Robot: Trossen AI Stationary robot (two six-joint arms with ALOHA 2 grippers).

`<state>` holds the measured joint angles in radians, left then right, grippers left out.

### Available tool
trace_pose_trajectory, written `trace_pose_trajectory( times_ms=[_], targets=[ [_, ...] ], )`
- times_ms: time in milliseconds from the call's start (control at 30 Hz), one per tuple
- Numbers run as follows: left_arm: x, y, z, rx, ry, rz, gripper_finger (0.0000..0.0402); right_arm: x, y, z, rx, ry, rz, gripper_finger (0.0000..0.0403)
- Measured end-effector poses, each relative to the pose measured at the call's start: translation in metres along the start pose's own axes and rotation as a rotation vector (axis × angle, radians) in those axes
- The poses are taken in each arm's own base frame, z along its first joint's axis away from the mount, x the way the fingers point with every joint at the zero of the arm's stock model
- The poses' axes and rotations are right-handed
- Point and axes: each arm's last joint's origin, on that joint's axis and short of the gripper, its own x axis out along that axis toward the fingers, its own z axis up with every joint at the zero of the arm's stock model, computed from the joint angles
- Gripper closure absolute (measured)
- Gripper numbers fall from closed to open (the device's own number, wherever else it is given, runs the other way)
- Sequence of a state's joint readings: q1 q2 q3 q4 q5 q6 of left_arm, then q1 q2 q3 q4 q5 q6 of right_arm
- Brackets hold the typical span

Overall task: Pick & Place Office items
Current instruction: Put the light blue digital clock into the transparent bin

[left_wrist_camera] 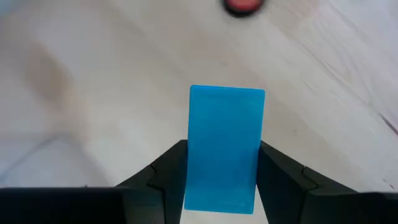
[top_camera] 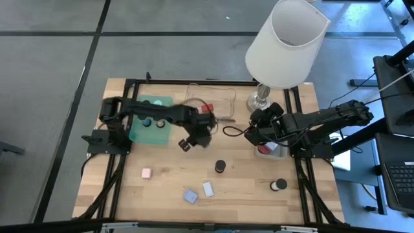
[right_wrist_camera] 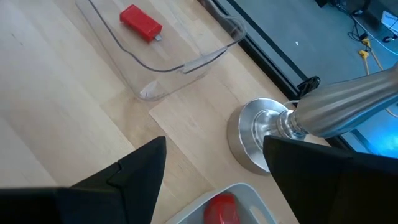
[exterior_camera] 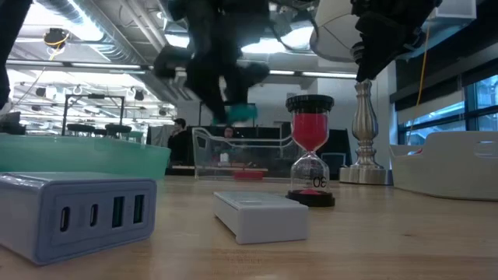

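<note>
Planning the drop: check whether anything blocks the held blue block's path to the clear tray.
Nothing visible does. The left gripper holds the blue block above bare table, close beside the clear tray.

From my low camera, a grey charger block [exterior_camera: 74,214] with four ports fills the lower left of the frame, lying on the counter [exterior_camera: 405,241]. Just right of it, at lower centre, lies a flat grey-white block [exterior_camera: 261,214]. Behind that stands a sand timer [exterior_camera: 310,149] with red sand and black caps. A green tray [exterior_camera: 85,155] sits at the left edge, and a clear tray [exterior_camera: 237,155] at centre holds something red. I see a blurred dark arm [exterior_camera: 210,62] hanging at upper centre, with a teal piece [exterior_camera: 242,113] at its lower end. A silver lamp stem [exterior_camera: 364,132] rises at right, beside a white tray [exterior_camera: 447,159].
</note>
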<state>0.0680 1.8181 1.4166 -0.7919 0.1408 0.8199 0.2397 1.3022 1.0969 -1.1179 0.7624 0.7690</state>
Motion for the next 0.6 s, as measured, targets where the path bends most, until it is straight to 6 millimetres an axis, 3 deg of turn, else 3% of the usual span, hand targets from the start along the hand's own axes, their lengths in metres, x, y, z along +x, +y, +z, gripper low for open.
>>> trace_pose_trajectory(
  times_ms=[200, 333, 433, 600],
  targets=[
    [-0.048, 0.038, -0.031, -0.174, -0.113, 0.213, 0.0248, 0.000, 0.000, 0.000, -0.020, -0.002, 0.001, 0.0129],
    [-0.064, 0.071, -0.059, -0.326, -0.189, 0.371, 0.0238, 0.000, 0.000, 0.000, -0.024, -0.011, -0.008, 0.0129],
    [-0.062, 0.094, -0.081, -0.471, -0.244, 0.452, 0.0237, 0.000, 0.000, 0.001, -0.043, -0.015, -0.013, 0.0129],
    [-0.036, 0.114, -0.112, -0.712, -0.229, 0.430, 0.0245, 0.000, 0.000, 0.001, -0.056, -0.015, -0.013, 0.0129]
  ],
)
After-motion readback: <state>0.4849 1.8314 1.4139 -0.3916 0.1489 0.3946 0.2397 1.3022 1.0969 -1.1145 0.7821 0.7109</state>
